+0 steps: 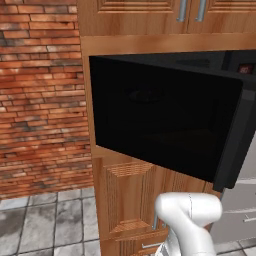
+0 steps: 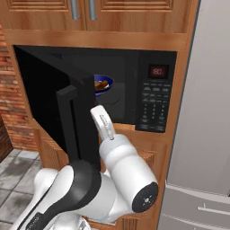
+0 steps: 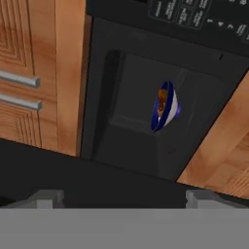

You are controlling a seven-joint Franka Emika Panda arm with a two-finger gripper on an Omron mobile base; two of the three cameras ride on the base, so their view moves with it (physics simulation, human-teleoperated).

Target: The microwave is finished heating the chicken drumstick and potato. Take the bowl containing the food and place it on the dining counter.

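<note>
The microwave is built into wooden cabinetry, and its dark glass door is swung open to the left. Inside, the blue bowl sits on the cavity floor. In the rolled hand view the bowl appears on edge, with the orange-brown chicken drumstick in it. I cannot make out the potato apart from it. My gripper is open and holds nothing; it is outside the cavity, well short of the bowl, with the door's dark edge just ahead of it. The dining counter is out of view.
The open door juts out on the left of my arm. A grey fridge stands to the right and a brick wall to the left. Wooden drawers sit below the microwave, and the floor is grey tile.
</note>
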